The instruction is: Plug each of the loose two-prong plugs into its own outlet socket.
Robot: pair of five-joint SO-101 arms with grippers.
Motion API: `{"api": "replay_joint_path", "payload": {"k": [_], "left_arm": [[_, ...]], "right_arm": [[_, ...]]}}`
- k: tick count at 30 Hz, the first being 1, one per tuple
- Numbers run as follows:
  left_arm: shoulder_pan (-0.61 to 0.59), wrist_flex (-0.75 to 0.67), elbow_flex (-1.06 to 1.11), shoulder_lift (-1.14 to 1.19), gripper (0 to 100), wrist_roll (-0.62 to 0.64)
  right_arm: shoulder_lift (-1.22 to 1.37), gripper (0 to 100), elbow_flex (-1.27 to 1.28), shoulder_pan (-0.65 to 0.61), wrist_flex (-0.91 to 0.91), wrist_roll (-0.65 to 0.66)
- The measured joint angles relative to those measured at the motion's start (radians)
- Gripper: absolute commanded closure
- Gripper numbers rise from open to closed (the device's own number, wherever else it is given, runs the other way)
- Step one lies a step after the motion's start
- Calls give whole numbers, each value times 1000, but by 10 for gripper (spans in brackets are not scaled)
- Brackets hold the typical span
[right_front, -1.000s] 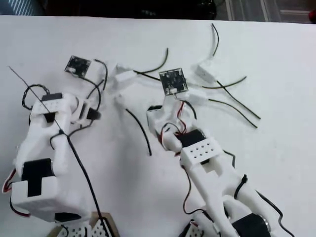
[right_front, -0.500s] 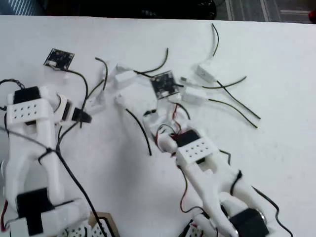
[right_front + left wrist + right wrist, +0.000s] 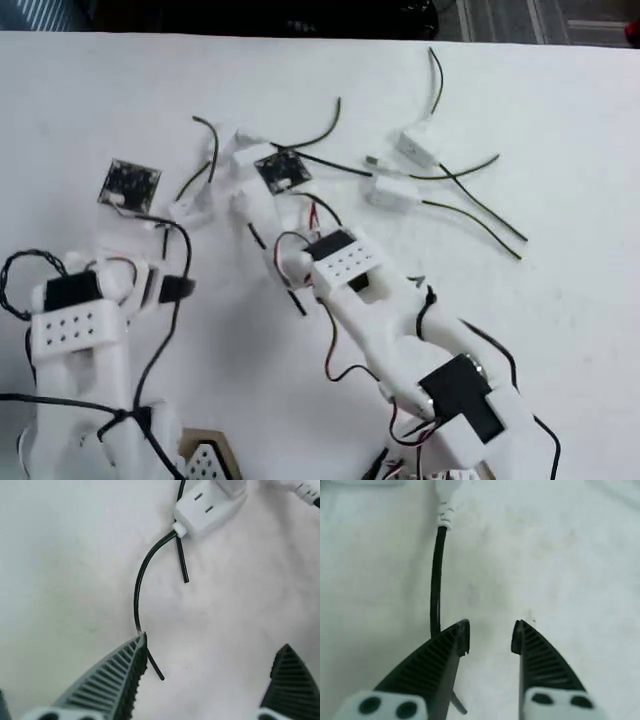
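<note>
Glossy white two-slot socket block (image 3: 207, 507) trails a smooth black cord (image 3: 137, 595); near it the ribbed grey left gripper (image 3: 214, 642) gapes wide, empty; right gripper (image 3: 491, 625) parted narrower, also empty

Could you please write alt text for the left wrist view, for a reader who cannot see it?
The left gripper, open, hangs over a white table. Ahead lies a white outlet socket whose black cord curves back to one fingertip.

high camera overlooks table (image 3: 570, 110); wrist cameras sit seemingly close above.
</note>
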Motion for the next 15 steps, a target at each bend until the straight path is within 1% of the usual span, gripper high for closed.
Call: {"api": "replay_joint_path", "payload": {"k": [3, 9, 15], "left_arm": [[-5, -57, 74, -15, 623, 28], [-41, -161, 170, -15, 623, 37], [-44, -186, 183, -15, 623, 37]], "right_arm": [[31, 900, 0, 0, -29, 0], [38, 900, 0, 0, -6, 0], [-121, 899, 0, 0, 97, 0]]}}
